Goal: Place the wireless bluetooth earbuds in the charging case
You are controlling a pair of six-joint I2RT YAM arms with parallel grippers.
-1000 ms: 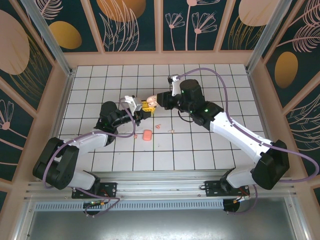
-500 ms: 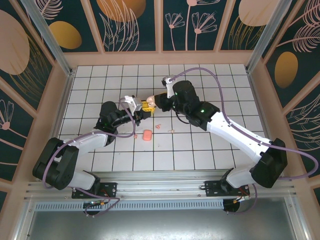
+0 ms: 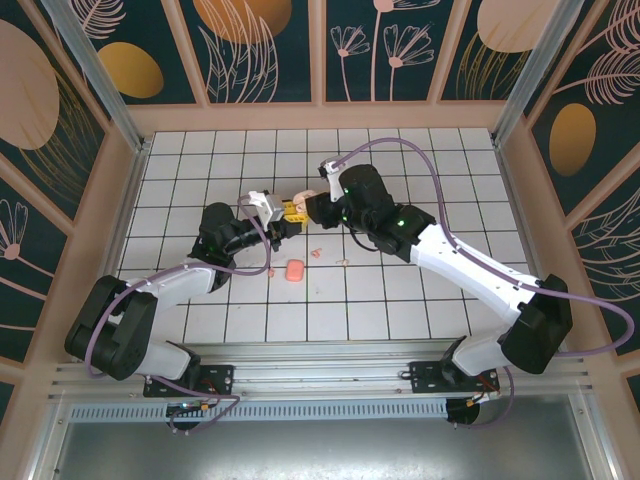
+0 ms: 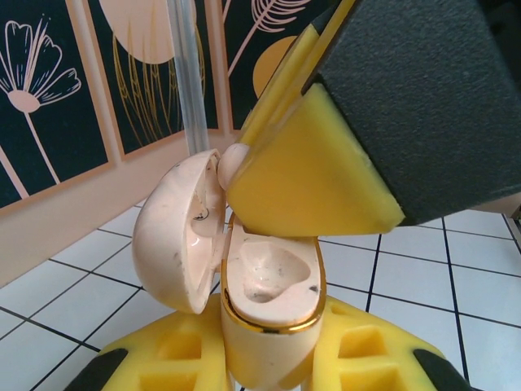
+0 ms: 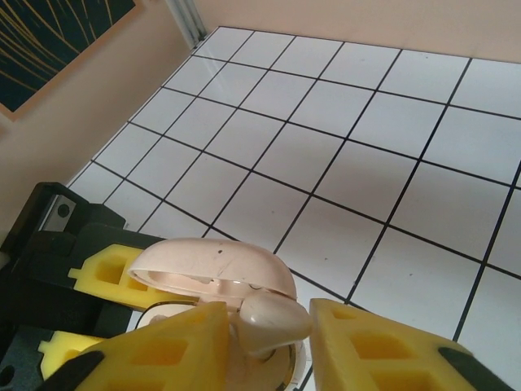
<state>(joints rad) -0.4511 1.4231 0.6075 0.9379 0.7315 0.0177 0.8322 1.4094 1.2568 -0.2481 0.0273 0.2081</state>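
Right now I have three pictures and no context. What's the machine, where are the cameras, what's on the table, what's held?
Two robot arms are bolted at the near edge of a tiled table. One picture looks down from above. The other two come from a camera on each wrist, looking along that arm's own gripper. The left gripper is shut on an open earbud case, its lid hinged to one side. The right gripper has one earbud between its yellow fingers, just above the case's opening. On the table lie a salmon-pink box and a few tiny pink bits near it, too small to tell what they are.
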